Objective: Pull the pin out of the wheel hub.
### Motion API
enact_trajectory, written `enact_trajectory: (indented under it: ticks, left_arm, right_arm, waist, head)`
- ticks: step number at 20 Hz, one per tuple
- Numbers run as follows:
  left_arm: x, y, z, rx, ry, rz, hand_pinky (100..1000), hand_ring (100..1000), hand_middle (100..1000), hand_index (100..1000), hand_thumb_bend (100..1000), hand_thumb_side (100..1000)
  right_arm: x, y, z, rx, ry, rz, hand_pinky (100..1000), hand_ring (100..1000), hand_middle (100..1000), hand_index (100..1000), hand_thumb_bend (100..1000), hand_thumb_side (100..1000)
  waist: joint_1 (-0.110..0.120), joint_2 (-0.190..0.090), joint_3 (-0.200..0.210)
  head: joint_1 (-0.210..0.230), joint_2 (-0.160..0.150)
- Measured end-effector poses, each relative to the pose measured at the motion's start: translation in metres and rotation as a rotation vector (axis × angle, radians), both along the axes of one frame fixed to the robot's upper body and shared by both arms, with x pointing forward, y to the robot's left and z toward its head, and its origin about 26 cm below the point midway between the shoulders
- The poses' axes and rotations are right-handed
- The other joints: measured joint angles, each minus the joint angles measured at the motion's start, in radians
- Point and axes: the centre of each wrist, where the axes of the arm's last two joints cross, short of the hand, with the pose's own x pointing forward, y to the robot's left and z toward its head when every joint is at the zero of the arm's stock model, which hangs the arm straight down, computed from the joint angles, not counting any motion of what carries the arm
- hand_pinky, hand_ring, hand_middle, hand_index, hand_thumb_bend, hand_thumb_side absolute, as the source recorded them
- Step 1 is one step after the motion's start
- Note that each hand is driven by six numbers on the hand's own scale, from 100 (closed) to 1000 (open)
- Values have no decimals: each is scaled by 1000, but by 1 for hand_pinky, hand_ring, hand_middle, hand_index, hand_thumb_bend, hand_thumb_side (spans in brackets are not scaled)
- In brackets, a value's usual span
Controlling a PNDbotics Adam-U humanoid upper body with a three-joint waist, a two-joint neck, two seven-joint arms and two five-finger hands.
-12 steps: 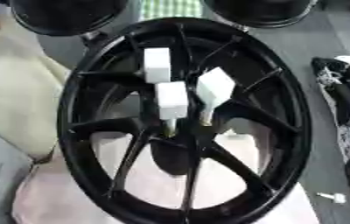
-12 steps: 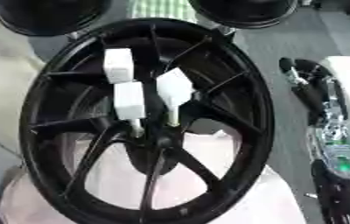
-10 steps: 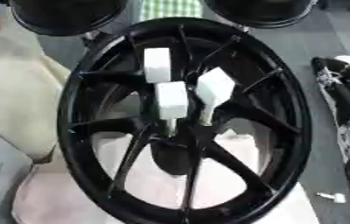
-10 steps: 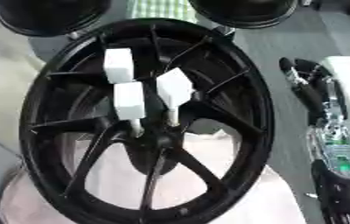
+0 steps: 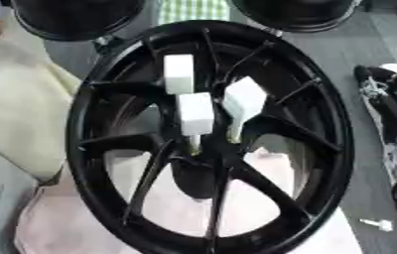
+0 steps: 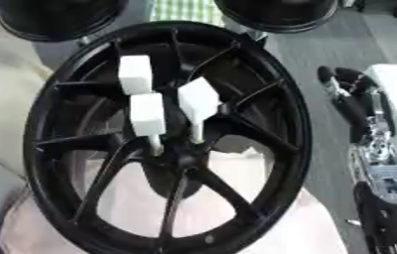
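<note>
A large black spoked wheel hub [image 5: 323, 124] fills the middle of both eye views, lying on a pale pink cloth. Three white block-headed pins stand near its centre: one higher up [image 5: 178, 74], one in the middle [image 5: 196, 115] with its thin stem going down into the hub, and one tilted on the right [image 5: 243, 99]. My right hand [image 6: 351, 94] lies beside the wheel's right rim, well away from the pins, fingers relaxed and pointing up, holding nothing. Its silver forearm [image 6: 382, 168] runs down the right edge. My left hand does not show.
Two more black wheels [image 5: 72, 17] [image 5: 297, 12] lie along the far edge, with a green checked patch [image 5: 193, 9] between them. A cream cloth [image 5: 11, 114] covers the left side. A small white piece [image 5: 378, 224] lies at the lower right.
</note>
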Motion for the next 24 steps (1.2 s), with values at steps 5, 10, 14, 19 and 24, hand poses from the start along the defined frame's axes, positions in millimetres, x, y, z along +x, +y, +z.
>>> enact_trajectory:
  ticks: [5,10,14,19,24]
  left_arm:
    - [1,1,9,43,-17,10,746,709,765,792,957,657]
    - [-1,12,52,244,-65,4,747,707,761,789,955,655]
    - [-6,15,95,453,-92,-20,751,711,760,793,956,659]
    - [-14,11,140,714,-46,-77,759,720,760,802,966,676]
    - [-22,8,168,928,55,-113,764,724,758,803,965,679]
  right_arm:
    - [0,-1,0,2,-2,-4,858,739,665,725,615,464]
    - [0,-3,2,2,-8,-12,858,737,663,725,548,494]
    - [-2,-11,6,16,-33,-46,859,738,665,728,492,531]
    - [-5,-20,15,34,-73,-100,859,740,669,731,450,563]
    - [-10,-34,35,7,-131,-143,858,739,667,729,505,507]
  waist:
    - [1,0,-6]
    - [14,4,-6]
    - [21,11,-9]
    - [30,18,-11]
    - [35,27,4]
  head:
    - [-6,0]
    - [-13,0]
    - [-14,0]
    - [-17,0]
    - [-9,0]
